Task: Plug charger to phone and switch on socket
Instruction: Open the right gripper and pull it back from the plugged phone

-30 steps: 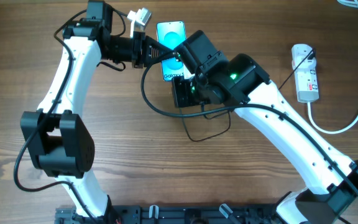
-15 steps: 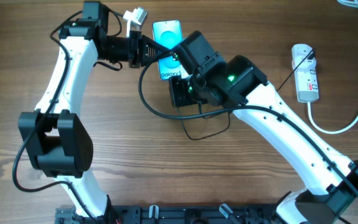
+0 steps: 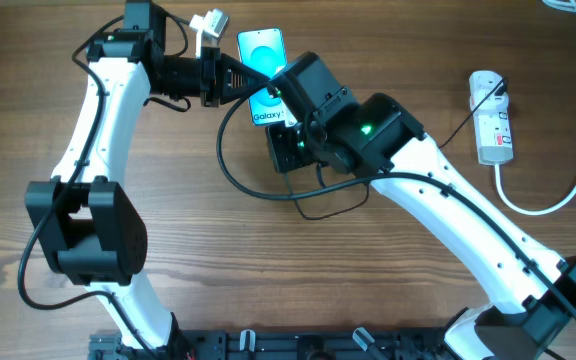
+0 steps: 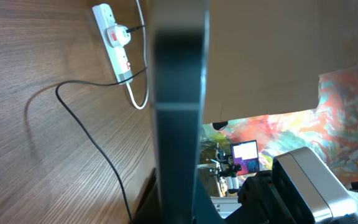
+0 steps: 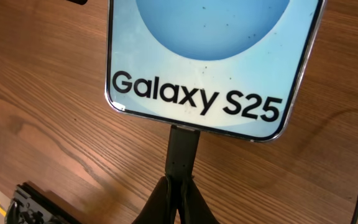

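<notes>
The phone (image 3: 260,50), with a cyan screen and a "Galaxy S25" band, is held by its side edge in my left gripper (image 3: 244,76), which is shut on it. In the left wrist view the phone (image 4: 179,93) shows edge-on as a dark bar. My right gripper (image 5: 180,198) is shut on the charger's dark connector (image 5: 183,152), whose tip meets the bottom edge of the phone (image 5: 197,56). The charger's thin black cable (image 3: 303,195) loops over the table and runs to the white socket (image 3: 492,120) at the far right, also seen in the left wrist view (image 4: 115,43).
A thick white cord (image 3: 558,200) curves from the socket along the table's right side. The right arm (image 3: 448,210) crosses the middle of the table diagonally. The left arm (image 3: 98,130) stands along the left side.
Both grippers have shifted slightly up and to the left together, carrying the phone and the connector. The cable loop has followed them.
</notes>
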`<state>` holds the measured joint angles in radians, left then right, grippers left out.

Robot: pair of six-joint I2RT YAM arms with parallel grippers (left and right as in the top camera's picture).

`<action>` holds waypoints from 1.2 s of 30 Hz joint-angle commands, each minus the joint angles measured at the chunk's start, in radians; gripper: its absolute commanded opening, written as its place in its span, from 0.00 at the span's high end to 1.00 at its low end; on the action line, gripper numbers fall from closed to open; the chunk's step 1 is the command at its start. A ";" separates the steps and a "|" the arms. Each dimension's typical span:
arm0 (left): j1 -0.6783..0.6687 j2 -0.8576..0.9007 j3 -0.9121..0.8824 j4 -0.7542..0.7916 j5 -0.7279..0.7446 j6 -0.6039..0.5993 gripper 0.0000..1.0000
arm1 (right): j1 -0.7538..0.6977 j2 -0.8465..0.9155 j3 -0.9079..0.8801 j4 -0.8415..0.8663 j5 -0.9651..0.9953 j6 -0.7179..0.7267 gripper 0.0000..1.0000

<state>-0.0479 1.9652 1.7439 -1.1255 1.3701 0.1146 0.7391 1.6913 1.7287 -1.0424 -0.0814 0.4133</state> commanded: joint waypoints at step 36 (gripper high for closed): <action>-0.107 -0.020 -0.013 -0.039 -0.389 -0.057 0.96 | -0.089 -0.134 0.042 -0.109 0.134 0.140 0.00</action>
<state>-0.1337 1.9652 1.7332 -1.1614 1.1137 0.1127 0.6914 1.6348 1.7550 -1.1103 0.0349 0.5098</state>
